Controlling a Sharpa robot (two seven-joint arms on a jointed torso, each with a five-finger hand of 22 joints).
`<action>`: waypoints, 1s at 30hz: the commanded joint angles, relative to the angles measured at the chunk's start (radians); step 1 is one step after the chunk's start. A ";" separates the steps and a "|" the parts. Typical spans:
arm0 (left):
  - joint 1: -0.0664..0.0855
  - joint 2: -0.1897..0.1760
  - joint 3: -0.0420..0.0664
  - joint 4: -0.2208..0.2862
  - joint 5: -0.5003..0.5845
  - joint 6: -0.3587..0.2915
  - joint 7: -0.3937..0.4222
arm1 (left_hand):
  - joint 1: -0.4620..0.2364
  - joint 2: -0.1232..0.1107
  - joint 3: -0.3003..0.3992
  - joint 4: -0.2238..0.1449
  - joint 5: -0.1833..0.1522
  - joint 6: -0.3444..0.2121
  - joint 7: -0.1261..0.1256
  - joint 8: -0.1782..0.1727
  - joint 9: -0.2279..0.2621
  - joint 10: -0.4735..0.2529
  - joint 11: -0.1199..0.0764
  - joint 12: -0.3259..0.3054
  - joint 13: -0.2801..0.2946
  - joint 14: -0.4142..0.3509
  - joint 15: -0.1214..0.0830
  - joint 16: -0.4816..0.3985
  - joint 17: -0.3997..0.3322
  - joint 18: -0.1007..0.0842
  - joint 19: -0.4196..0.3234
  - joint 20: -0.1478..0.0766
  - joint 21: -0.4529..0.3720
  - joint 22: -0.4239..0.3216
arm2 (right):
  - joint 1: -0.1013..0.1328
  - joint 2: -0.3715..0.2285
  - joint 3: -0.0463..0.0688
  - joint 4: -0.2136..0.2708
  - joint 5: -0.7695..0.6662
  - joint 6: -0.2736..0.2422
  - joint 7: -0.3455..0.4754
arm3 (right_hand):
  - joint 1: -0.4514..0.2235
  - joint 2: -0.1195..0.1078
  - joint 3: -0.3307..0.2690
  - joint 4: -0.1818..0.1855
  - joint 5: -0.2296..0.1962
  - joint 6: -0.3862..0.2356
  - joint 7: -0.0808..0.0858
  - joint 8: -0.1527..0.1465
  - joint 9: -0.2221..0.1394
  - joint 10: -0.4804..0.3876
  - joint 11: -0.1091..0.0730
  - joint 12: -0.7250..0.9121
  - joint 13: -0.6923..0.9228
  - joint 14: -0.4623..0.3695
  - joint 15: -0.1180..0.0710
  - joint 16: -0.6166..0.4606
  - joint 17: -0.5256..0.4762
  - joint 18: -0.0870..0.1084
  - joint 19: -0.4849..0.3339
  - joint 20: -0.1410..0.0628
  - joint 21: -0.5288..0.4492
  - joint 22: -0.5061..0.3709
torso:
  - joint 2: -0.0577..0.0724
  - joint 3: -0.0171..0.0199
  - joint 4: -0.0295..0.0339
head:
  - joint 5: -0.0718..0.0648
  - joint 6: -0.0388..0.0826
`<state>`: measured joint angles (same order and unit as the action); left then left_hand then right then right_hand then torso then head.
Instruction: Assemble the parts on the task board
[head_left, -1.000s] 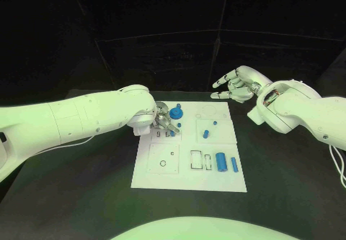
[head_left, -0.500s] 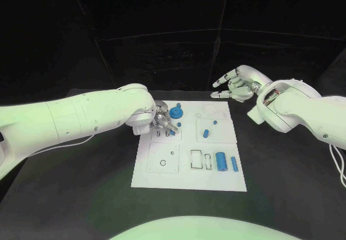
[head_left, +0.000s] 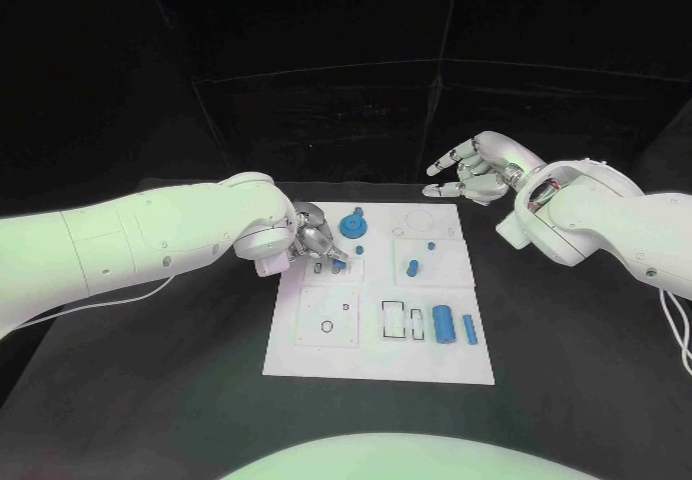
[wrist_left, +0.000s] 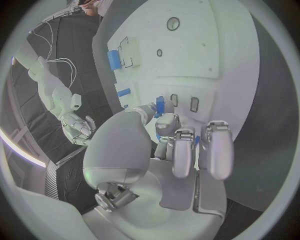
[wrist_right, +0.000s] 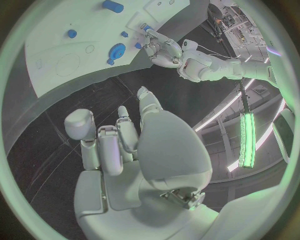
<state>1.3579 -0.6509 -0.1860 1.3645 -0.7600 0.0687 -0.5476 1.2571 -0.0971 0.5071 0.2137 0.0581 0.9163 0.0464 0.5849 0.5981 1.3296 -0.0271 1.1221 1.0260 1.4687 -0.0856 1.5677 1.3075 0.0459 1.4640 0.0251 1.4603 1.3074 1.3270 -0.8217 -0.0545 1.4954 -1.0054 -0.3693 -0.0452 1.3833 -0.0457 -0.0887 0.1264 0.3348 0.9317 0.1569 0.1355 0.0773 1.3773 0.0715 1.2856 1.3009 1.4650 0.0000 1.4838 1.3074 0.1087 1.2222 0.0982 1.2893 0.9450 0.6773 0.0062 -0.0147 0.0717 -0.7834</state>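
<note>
The white task board (head_left: 378, 357) lies mid-table. My left hand (head_left: 313, 243) hovers over the board's far left part and pinches a small blue part (wrist_left: 160, 105) between thumb and a finger, just beside the blue gear (head_left: 356, 228). Elsewhere on the board lie a small blue peg (head_left: 431, 243), an oblong blue piece (head_left: 413, 267), a thick blue cylinder (head_left: 444, 325) and a thin blue bar (head_left: 467, 328). My right hand (head_left: 476, 168) is raised past the board's far right corner, fingers apart and holding nothing. The right wrist view shows the gear (wrist_right: 116, 51) and my left hand (wrist_right: 164, 50).
Empty outlined slots (head_left: 397, 318) and a small hole (head_left: 327, 326) mark the board's near half. The black table (head_left: 159, 380) surrounds the board on all sides.
My left hand has drawn back a little to the left, away from the gear, still pinching the small blue part. The right hand has not moved.
</note>
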 joint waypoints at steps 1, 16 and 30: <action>0.001 -0.013 0.000 0.019 0.049 -0.076 0.028 | -0.011 -0.002 0.152 -0.143 -0.002 -0.003 0.000 0.005 0.004 0.010 -0.001 -0.002 0.002 0.102 0.002 0.003 0.263 -0.004 0.029 0.001 -0.007 0.095 | 0.003 0.001 0.001 -0.001 -0.001 0.006 0.006 | 0.000 0.009 -0.008 0.000 0.002 0.001 -0.005 0.003 -0.001 0.000 -0.006 -0.005 -0.001 0.065 -0.008 -0.004 0.081 0.014 -0.007 0.003 -0.005 -0.001 | 0.001 -0.0002 0.0016 | 0.004 -0.001; -0.016 -0.036 -0.001 0.056 -0.119 -0.127 0.026 | -0.023 -0.014 0.180 -0.161 0.001 -0.004 -0.001 0.010 0.011 0.014 -0.001 -0.001 0.003 0.102 0.001 0.003 0.263 -0.004 0.028 0.000 -0.008 0.094 | 0.003 0.002 0.001 -0.004 -0.001 0.010 0.006 | 0.000 0.009 -0.008 0.000 0.002 0.001 -0.005 0.003 -0.001 0.000 -0.006 -0.005 -0.001 0.065 -0.008 -0.004 0.081 0.014 -0.007 0.003 -0.005 -0.001 | 0.000 -0.0011 -0.0035 | 0.016 -0.004; -0.029 -0.023 -0.002 0.056 -0.193 -0.117 -0.008 | -0.024 -0.017 0.186 -0.166 0.001 -0.004 -0.001 0.011 0.013 0.015 -0.001 0.001 0.005 0.102 0.001 0.003 0.263 -0.005 0.029 0.000 -0.008 0.095 | 0.002 0.005 0.001 -0.005 -0.001 0.012 0.006 | 0.000 0.009 -0.009 0.000 0.004 0.001 -0.005 0.004 -0.001 -0.001 -0.006 -0.005 -0.001 0.065 -0.008 -0.004 0.080 0.014 -0.008 0.003 -0.007 -0.003 | 0.001 -0.0015 -0.0033 | 0.016 -0.006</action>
<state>1.3289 -0.6760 -0.1882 1.4205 -0.9112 -0.0511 -0.5405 1.2331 -0.1185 0.5411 0.1959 0.0547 0.9151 0.0486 0.5895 0.6100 1.3364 -0.0268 1.1222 1.0305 1.4687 -0.0855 1.5677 1.3074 0.0459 1.4640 0.0251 1.4563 1.3073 1.3270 -0.8179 -0.0546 1.4899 -1.0054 -0.3633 -0.0447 1.3833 -0.0457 -0.0942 0.1263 0.3348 0.9317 0.1569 0.1355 0.0775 1.3773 0.0715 1.2856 1.3010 1.4650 0.0000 1.4838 1.3073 0.1087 1.2186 0.1018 1.2893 0.9430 0.6778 0.0046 -0.0178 0.0868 -0.7886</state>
